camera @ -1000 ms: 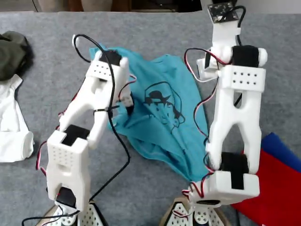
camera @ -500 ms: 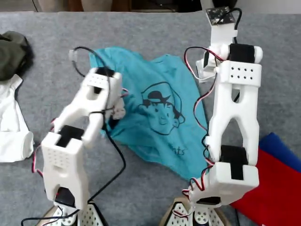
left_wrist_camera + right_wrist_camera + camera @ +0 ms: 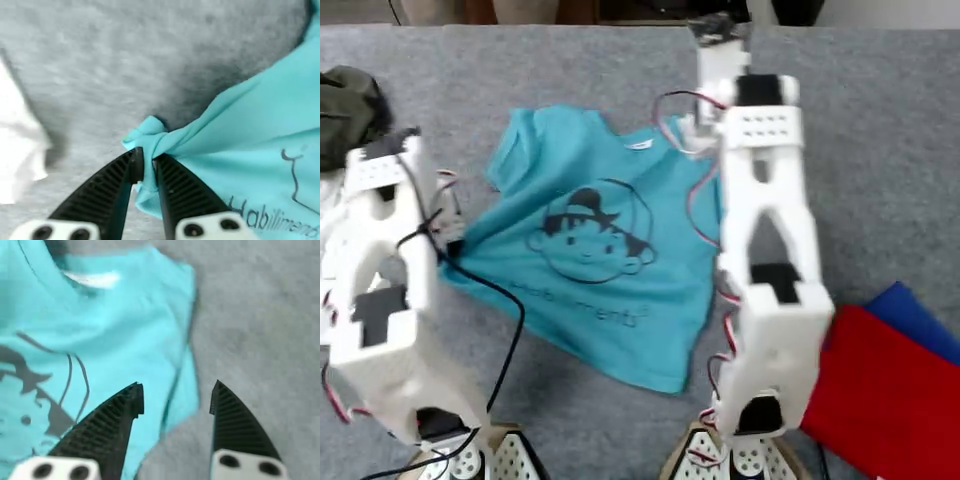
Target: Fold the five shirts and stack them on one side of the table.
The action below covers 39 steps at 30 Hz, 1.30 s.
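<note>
A teal shirt (image 3: pixel 595 260) with a cartoon face print lies spread, print up, on the grey table (image 3: pixel 880 150). My left gripper (image 3: pixel 147 164) is shut on a bunched corner of the teal shirt (image 3: pixel 240 145) at its left hem, and stands at the shirt's left edge (image 3: pixel 450 233) in the high view. My right gripper (image 3: pixel 175 392) is open just above the teal shirt's (image 3: pixel 100 325) far right edge, near the collar. The cloth's edge lies between its fingers, which do not hold it. The right arm (image 3: pixel 760 200) hides that spot from above.
A red shirt (image 3: pixel 880 400) lies folded on a blue one (image 3: pixel 920 320) at the near right. A dark green garment (image 3: pixel 345 110) lies at the far left, with white cloth (image 3: pixel 20 150) nearer, beside the left gripper. Bare table stretches along the far right.
My left gripper pulled the shirt's corner to the left, and the shirt went from crumpled to spread flat. The right arm swung left toward the shirt's collar side.
</note>
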Available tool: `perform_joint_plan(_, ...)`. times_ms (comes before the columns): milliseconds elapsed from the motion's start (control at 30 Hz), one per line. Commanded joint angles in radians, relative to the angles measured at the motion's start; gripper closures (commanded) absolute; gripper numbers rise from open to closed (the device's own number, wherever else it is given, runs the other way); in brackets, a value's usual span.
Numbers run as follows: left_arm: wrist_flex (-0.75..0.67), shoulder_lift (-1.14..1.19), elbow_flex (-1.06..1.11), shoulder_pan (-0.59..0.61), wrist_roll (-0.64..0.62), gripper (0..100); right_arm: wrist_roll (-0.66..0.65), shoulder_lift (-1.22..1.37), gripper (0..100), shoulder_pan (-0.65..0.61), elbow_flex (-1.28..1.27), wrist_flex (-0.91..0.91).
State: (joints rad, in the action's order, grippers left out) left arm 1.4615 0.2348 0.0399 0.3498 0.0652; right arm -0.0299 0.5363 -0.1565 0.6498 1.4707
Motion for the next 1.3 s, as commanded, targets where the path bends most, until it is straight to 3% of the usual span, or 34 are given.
perform_joint_plan(0,0.006,-0.136,-0.002,0.078,0.087,98,0.028,0.156,76.7,-0.077,0.259,0.031)
perform_joint_plan(333,-0.002,-0.217,-0.009,0.203,0.183,98,0.02,0.624,78.1,-0.102,0.687,0.163)
perform_joint_plan(567,-0.037,-0.22,-0.011,0.201,0.176,98,0.011,0.742,99.8,-0.088,0.839,0.307)
perform_joint_plan(700,-0.06,-0.225,-0.011,0.209,0.175,98,-0.008,0.757,99.5,-0.036,0.834,0.311)
perform_joint_plan(933,-0.058,-0.225,-0.011,0.207,0.175,98,-0.066,0.67,99.5,0.111,0.687,0.316)
perform_joint_plan(1267,-0.106,-0.216,-0.005,0.167,0.18,98,-0.252,0.348,99.5,0.252,0.153,0.316)
